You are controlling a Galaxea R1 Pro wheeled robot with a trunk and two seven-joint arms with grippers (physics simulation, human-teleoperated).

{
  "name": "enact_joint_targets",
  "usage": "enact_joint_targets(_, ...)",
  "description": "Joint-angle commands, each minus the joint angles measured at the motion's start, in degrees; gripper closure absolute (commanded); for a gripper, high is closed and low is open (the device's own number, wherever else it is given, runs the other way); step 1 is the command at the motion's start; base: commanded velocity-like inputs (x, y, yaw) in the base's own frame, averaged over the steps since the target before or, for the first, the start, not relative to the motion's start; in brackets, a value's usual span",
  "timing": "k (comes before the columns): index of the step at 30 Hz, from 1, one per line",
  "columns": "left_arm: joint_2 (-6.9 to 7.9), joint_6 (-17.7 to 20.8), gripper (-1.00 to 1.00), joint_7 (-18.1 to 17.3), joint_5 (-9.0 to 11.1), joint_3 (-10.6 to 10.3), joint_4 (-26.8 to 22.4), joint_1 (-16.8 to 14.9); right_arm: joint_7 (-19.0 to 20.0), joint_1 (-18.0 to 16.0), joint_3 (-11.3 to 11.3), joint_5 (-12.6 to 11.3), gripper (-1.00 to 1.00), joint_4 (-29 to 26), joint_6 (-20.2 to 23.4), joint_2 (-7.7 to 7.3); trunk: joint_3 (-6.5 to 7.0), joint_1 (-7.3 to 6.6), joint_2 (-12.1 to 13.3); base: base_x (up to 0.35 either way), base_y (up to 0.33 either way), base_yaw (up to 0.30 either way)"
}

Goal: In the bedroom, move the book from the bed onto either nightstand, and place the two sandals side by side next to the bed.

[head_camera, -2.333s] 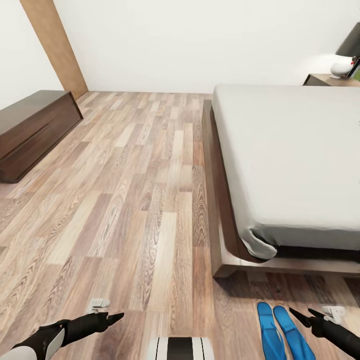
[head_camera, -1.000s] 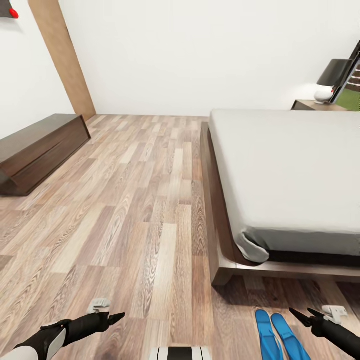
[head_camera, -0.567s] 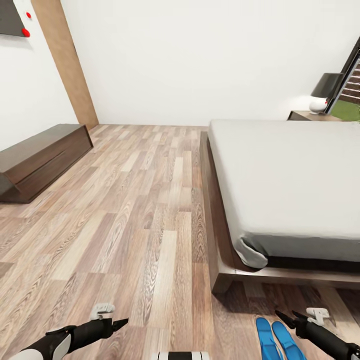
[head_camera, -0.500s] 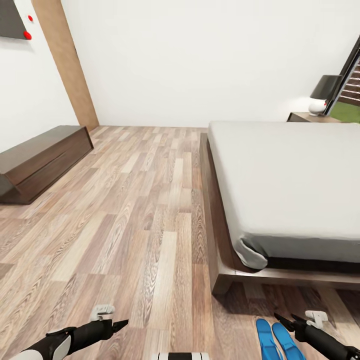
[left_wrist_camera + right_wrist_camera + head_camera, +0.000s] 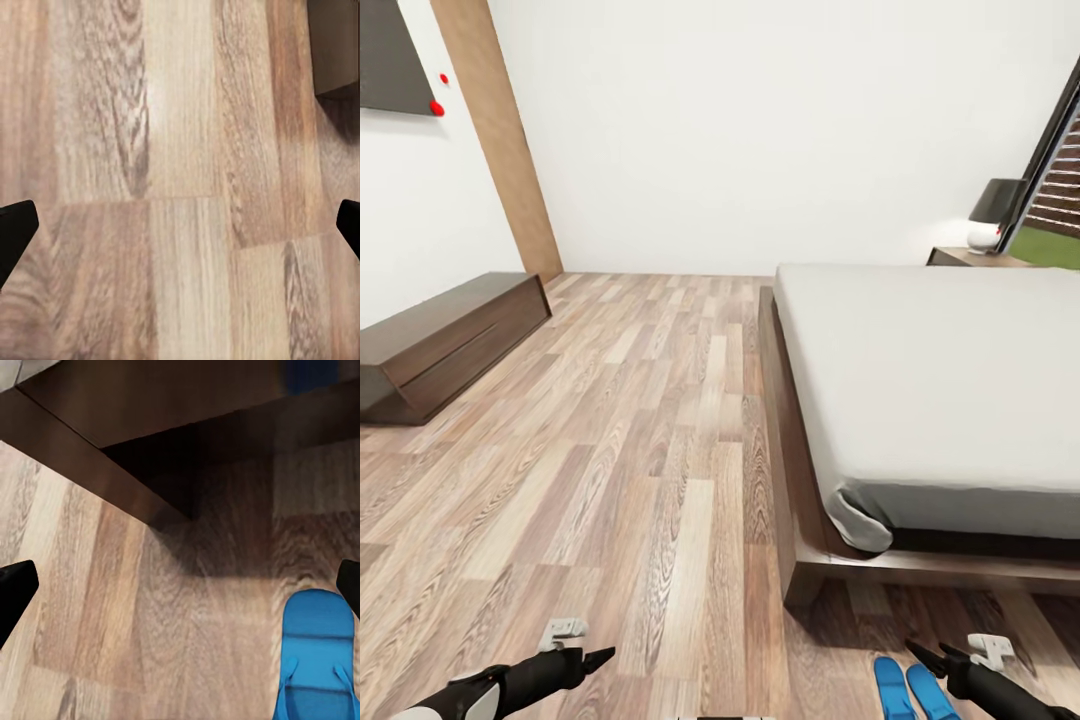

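Note:
The bed (image 5: 920, 380) with its off-white mattress and dark frame takes up the right of the head view. The book is out of view. Two blue sandals (image 5: 890, 690) lie side by side on the floor just off the bed's near corner, cut off by the picture's lower edge. One sandal (image 5: 315, 667) also appears in the right wrist view, below the bed frame (image 5: 150, 412). My right gripper (image 5: 923, 652) hovers open over the sandals, holding nothing. My left gripper (image 5: 603, 656) is open over bare floor. A nightstand (image 5: 970, 257) stands beyond the bed.
A lamp (image 5: 990, 212) stands on the nightstand by the dark-framed window. A long low dark cabinet (image 5: 445, 340) runs along the left wall, near a wooden upright (image 5: 500, 140). Wide plank floor (image 5: 640, 420) lies between the cabinet and the bed.
The head camera has tilted up, so the whole picture has slid down and more wall shows. The sandals and bed keep their places relative to each other, but both open grippers have shifted against them, the right one leftward.

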Motion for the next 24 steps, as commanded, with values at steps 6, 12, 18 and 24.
enact_joint_targets(6, -0.06, -0.23, -1.00, -0.12, -0.22, 0.14, 0.08, -0.03, 0.06, -0.10, 0.27, -0.41, -1.00, 0.33, -0.30, 0.22, 1.29, -0.16, 0.06, 0.000, 0.000, 0.000)
enact_joint_targets(12, -0.04, -0.19, -1.00, -0.19, -0.24, 0.12, 0.09, -0.03, -0.04, -0.10, 0.27, -0.39, -1.00, 0.33, -0.36, 0.36, 2.62, -0.32, 0.14, 0.000, 0.000, 0.000)
enact_joint_targets(18, 0.04, -0.08, -1.00, -0.22, -0.21, 0.09, 0.09, -0.03, -0.10, -0.10, 0.27, -0.42, -1.00, 0.33, -0.37, 1.66, 3.95, -0.47, 0.22, 0.000, 0.000, 0.000)
enact_joint_targets(24, -0.08, 0.20, -1.00, -0.64, -0.21, 0.05, 0.17, -0.03, -0.19, -0.10, 0.27, -0.41, -1.00, 0.33, -0.37, 2.74, 5.28, -0.63, 0.30, 0.000, 0.000, 0.000)
